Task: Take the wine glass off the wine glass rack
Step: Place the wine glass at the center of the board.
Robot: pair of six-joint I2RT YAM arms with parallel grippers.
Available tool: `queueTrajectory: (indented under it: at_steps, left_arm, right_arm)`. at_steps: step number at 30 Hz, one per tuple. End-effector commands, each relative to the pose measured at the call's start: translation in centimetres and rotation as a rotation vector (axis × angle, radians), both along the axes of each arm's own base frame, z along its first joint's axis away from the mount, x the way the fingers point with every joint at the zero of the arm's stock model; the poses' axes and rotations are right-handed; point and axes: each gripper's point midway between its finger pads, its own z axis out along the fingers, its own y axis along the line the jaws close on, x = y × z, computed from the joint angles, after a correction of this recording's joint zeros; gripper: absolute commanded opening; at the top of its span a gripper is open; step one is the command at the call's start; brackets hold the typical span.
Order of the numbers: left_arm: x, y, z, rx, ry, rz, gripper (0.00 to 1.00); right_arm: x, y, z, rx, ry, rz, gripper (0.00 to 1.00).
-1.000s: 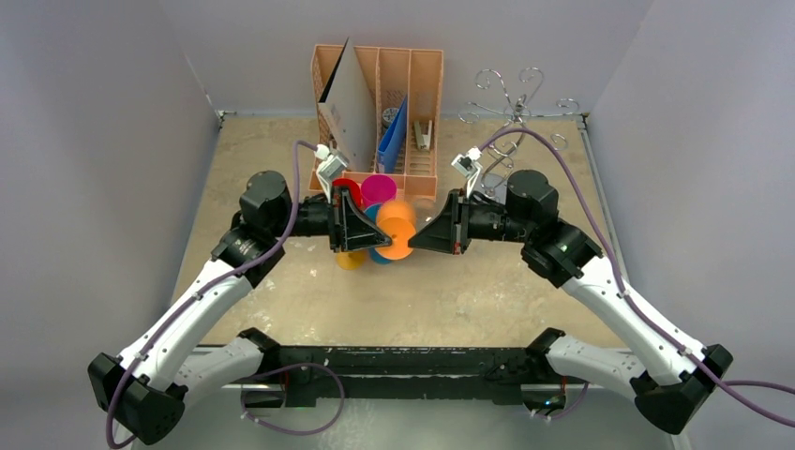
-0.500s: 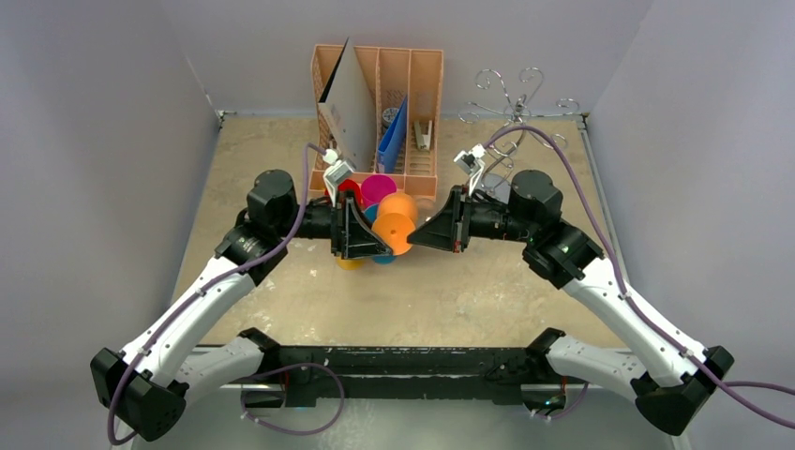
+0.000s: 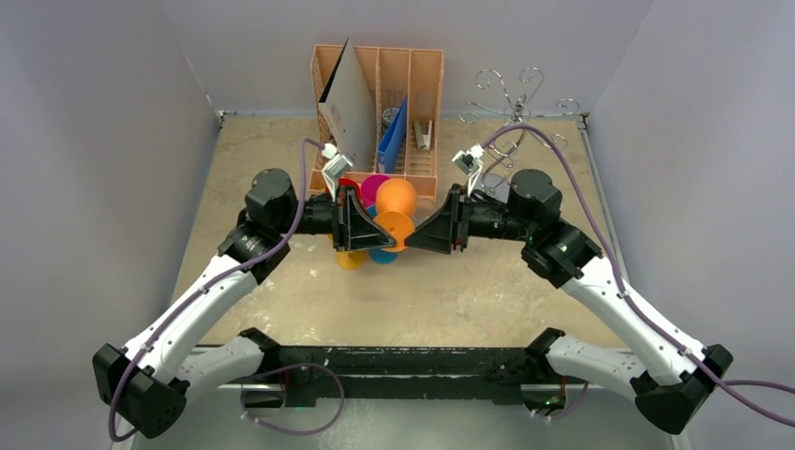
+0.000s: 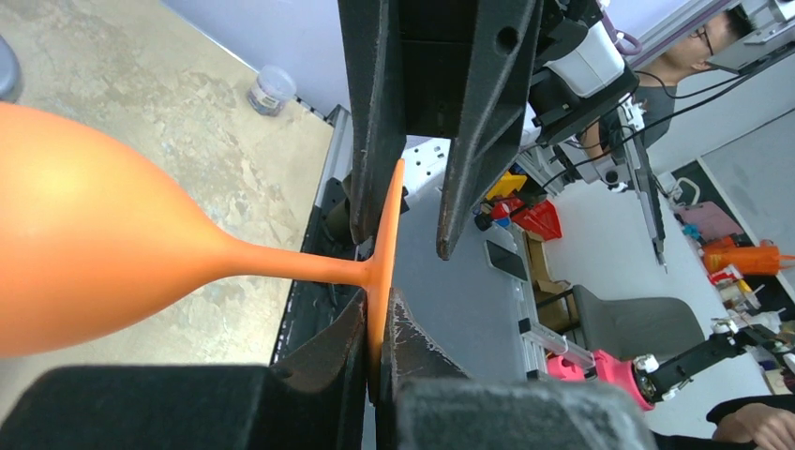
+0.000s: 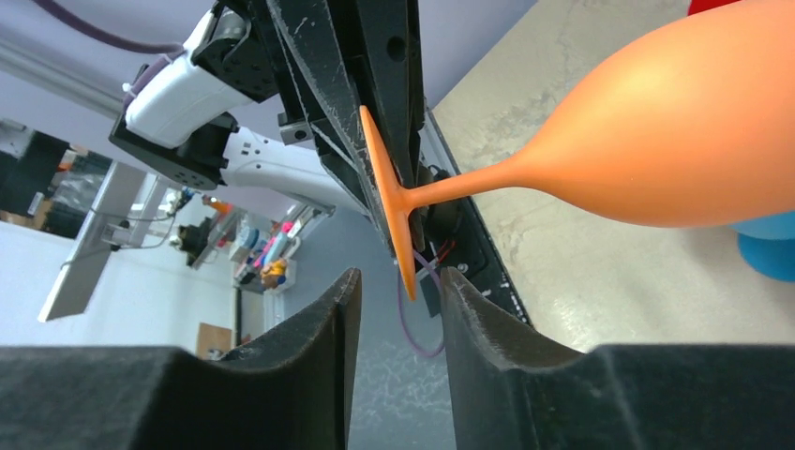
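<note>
- A tan, mottled table (image 3: 469, 300) sits between plain grey walls, with a peach organiser (image 3: 422, 75) standing at its back edge.
- The wine glass rack (image 3: 511, 98), a silver wire stand, is at the back right corner, and no glass hangs on its arms.
- The orange wine glass (image 3: 397, 199) is in the air at the middle of the table, in front of the organiser and well apart from the rack. It is upside down between the two arms.
- The left gripper (image 4: 377, 323) is clamped tight on the rim of the glass's flat foot (image 5: 394, 202).
- The right gripper (image 5: 398, 300) faces it with its jaws parted. The foot's edge sits at the gap between them and they do not pinch it.
- A cluster of coloured glasses (image 3: 375, 186) lies on the table just under the grippers.
</note>
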Motion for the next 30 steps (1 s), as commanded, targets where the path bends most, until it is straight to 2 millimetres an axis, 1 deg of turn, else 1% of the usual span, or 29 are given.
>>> queueTrajectory:
  at_steps: [1,3,6,7,8,9,10,13,15,16,18,19,20,21,23,25,27,30]
  left_arm:
    - [-0.5,0.6,1.9,-0.052,-0.142,0.023,0.0]
    - [-0.9,0.9,2.3,-0.066,-0.201,0.033,0.0]
    - [-1.8,1.5,2.9,-0.083,-0.303,0.027,0.0]
    - [-2.3,1.7,2.9,-0.088,-0.341,0.002,0.0]
    - [-3.2,1.9,3.1,-0.102,-0.396,-0.042,0.0]
    - [-3.9,2.1,3.1,-0.11,-0.444,-0.076,0.0]
    - [-4.2,2.3,2.9,-0.108,-0.475,-0.084,0.0]
    - [-4.8,2.8,2.5,-0.097,-0.562,-0.09,0.0]
    - [-5.5,3.1,2.2,-0.105,-0.653,-0.127,0.0]
    - [-5.9,3.3,2.0,-0.109,-0.699,-0.147,0.0]
    - [-6.3,3.6,1.4,-0.1,-0.763,-0.155,0.0]
    - [-6.4,3.8,1.0,-0.089,-0.775,-0.154,0.0]
    - [-6.3,3.9,0.7,-0.077,-0.789,-0.152,0.0]
    - [-6.5,3.9,0.6,-0.073,-0.797,-0.162,0.0]
    - [-6.8,4.0,0.4,-0.081,-0.833,-0.197,0.0]
    - [-7.6,4.0,0.5,-0.111,-0.852,-0.265,0.0]
    - [-8.1,4.0,0.4,-0.135,-0.893,-0.311,0.0]
    - [-8.2,4.1,0.3,-0.147,-0.944,-0.322,0.0]
  right_arm:
    - [-1.0,-0.8,2.8,0.039,-0.094,0.008,0.46]
    - [-0.5,-1.3,3.7,0.034,-0.117,-0.046,0.52]
    - [-0.3,-2.0,5.6,0.04,-0.173,-0.094,0.56]
    - [0.0,-2.4,6.0,0.028,-0.186,-0.122,0.61]
    - [0.4,-2.9,6.3,0.012,-0.198,-0.164,0.63]
    - [1.0,-3.5,6.3,-0.012,-0.2,-0.218,0.65]
    - [1.7,-4.1,6.1,-0.04,-0.201,-0.268,0.67]
    - [3.5,-5.3,4.6,-0.124,-0.163,-0.39,0.69]
    - [4.3,-5.5,3.3,-0.161,-0.105,-0.429,0.7]
    - [4.4,-5.2,2.8,-0.163,-0.071,-0.415,0.74]
    - [4.7,-4.3,2.6,-0.104,0.009,-0.324,0.77]
    - [4.8,-4.1,3.1,-0.044,0.066,-0.275,0.78]
    - [5.1,-4.1,4.1,0.034,0.1,-0.216,0.78]
    - [5.5,-4.2,4.6,0.091,0.138,-0.187,0.78]
    - [5.9,-4.1,5.8,0.177,0.146,-0.126,0.78]
    - [5.9,-3.9,6.7,0.204,0.104,-0.097,0.79]
    - [5.5,-3.6,6.8,0.207,0.105,-0.045,0.78]
    - [5.1,-3.4,7.0,0.232,0.097,0.009,0.77]
